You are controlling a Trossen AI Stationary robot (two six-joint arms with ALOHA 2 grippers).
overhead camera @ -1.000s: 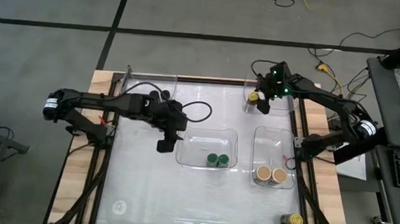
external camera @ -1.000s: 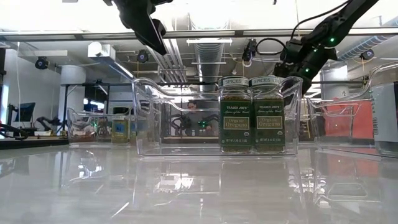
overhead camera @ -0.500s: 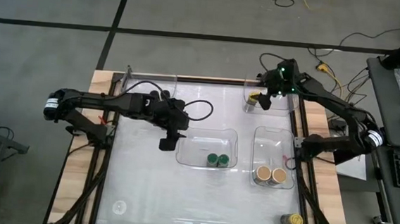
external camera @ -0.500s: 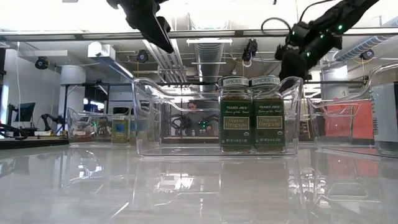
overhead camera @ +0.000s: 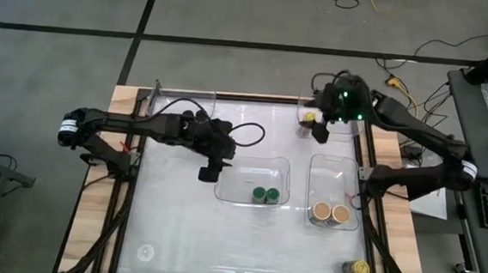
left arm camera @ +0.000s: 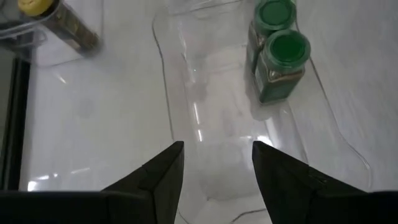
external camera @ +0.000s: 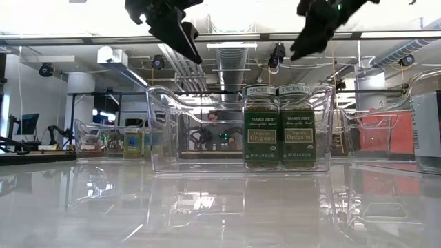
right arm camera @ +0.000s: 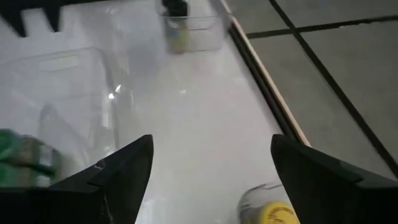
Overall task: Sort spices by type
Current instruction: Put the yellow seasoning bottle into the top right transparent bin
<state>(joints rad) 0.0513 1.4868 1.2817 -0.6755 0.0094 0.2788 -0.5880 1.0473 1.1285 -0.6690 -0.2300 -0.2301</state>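
Two green-lidded jars (overhead camera: pixel 265 194) stand upright in the middle clear tray (overhead camera: pixel 225 165); the low view shows them as (external camera: pixel 280 127). Two tan-lidded jars (overhead camera: pixel 330 213) stand in the right tray. One yellow-lidded jar (overhead camera: pixel 309 119) stands in the far right tray, another (overhead camera: pixel 355 269) on the table at the near right corner. Dark lids (overhead camera: pixel 195 115) show in the far left tray, partly under the left arm. My left gripper (overhead camera: pixel 210 170) (left arm camera: pixel 217 162) hovers open above the middle tray's left end. My right gripper (overhead camera: pixel 320 130) (right arm camera: pixel 208 171) hangs open, high above the far right tray, beside the yellow jar (right arm camera: pixel 272 210).
Clear trays take up the table's far left, far right, middle and right. The wooden table edge (right arm camera: pixel 267 81) runs along the far side. Bare glossy table (overhead camera: pixel 185 236) lies at the near left. Both grippers hang well above the tray rims in the low view.
My right gripper has risen well above the far right tray, staying open; the yellow jar has stayed standing in that tray. My left gripper has drifted a little toward the table's right, over the middle tray's left end.
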